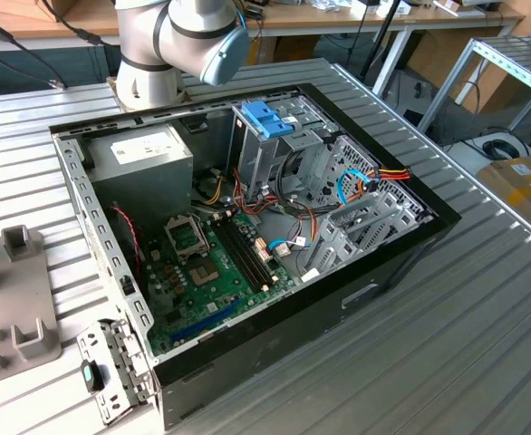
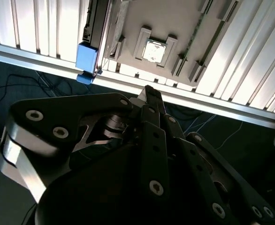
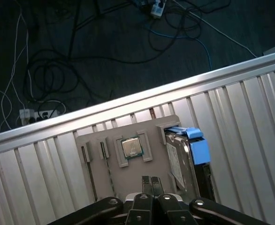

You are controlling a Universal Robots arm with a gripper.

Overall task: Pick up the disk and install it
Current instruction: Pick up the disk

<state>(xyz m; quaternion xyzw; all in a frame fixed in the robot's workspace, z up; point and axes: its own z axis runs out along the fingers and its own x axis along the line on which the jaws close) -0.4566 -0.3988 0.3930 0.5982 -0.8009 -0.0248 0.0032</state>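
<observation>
1. Step, as we judge it: approach, pick not yet begun. We see the gripper (image 3: 151, 179) aimed at the grey holder (image 3: 128, 176), fingers together, nothing held.
2. The disk (image 3: 176, 161) stands on edge in the holder's end slot, just beside the chip (image 3: 131, 148), near the worktop (image 3: 240, 140) edge.
3. Next move prob. needs fingers parted & lined up across the disk's flat faces.
4. Count: 1 disk, 1 chip, 1 holder, 1 gripper, 1 open PC case (image 1: 392, 263).

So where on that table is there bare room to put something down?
The widest bare patch of the ribbed metal table lies at the exterior view's right of the open black computer case. Another lies at that view's left of the robot's base. Crowded: the case's inside and the grey plastic holder tray.
</observation>
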